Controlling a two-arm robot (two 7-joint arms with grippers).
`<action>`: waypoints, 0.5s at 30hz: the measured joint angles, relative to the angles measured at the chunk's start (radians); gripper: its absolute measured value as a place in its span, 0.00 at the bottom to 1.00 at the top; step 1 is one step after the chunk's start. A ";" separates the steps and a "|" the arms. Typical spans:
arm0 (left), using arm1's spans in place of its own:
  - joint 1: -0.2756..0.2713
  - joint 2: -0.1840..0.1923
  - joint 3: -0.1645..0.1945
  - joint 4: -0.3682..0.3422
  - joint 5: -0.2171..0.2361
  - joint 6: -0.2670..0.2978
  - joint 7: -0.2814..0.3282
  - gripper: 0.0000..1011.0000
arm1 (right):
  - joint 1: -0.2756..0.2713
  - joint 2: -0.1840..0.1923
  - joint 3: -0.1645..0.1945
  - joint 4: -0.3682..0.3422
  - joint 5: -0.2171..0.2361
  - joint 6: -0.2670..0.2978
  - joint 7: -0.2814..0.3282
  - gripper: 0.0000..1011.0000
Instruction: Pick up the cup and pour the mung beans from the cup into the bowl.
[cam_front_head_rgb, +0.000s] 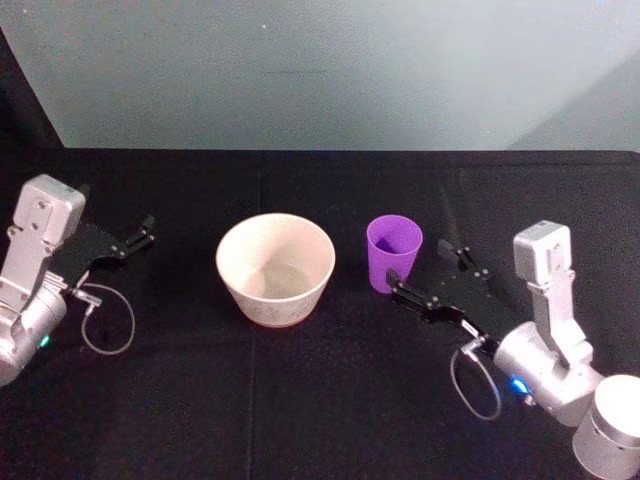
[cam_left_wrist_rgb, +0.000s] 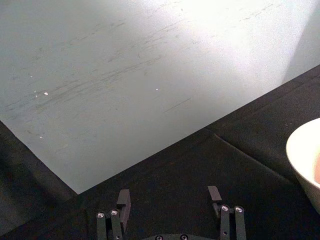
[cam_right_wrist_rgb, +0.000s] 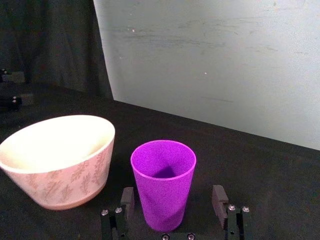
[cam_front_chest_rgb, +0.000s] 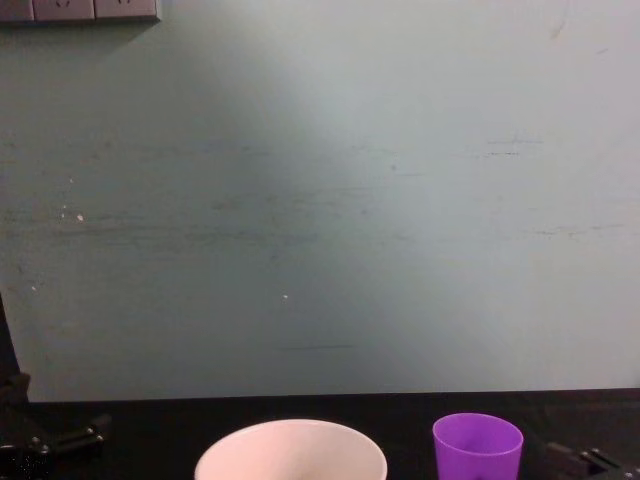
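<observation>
Both right fingers (cam_right_wrist_rgb: 128, 199), wide open and empty, flank the small purple plastic cup (cam_right_wrist_rgb: 163, 182), probably light, slick, best gripped mid-wall; left fingers (cam_left_wrist_rgb: 123, 199) idle open at left.

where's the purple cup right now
In the head view the purple cup stands upright on the table, just right of the bowl, in front of the open right gripper.

The black table (cam_front_head_rgb: 320, 400) is being looked down on from the robot's head, from fairly far off. From the chest, a low camera is being aimed straight at the far wall (cam_front_chest_rgb: 320, 200) — the bowl (cam_front_chest_rgb: 290, 450) and the cup (cam_front_chest_rgb: 477, 440) are being caught at its lower edge. Both are being framed closely from the right wrist — the bowl's rim is being shared with the left wrist view, looking in from the left.
</observation>
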 joint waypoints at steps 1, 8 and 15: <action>0.000 0.000 0.000 0.000 0.000 0.000 0.000 0.99 | 0.011 -0.012 0.001 0.017 0.000 -0.002 0.006 0.99; 0.000 0.000 0.000 0.000 0.000 0.000 0.000 0.99 | 0.059 -0.058 0.000 0.084 -0.007 -0.004 0.033 0.99; 0.000 0.000 0.000 0.000 0.000 0.000 0.000 0.99 | 0.098 -0.096 0.001 0.140 -0.016 -0.002 0.060 0.99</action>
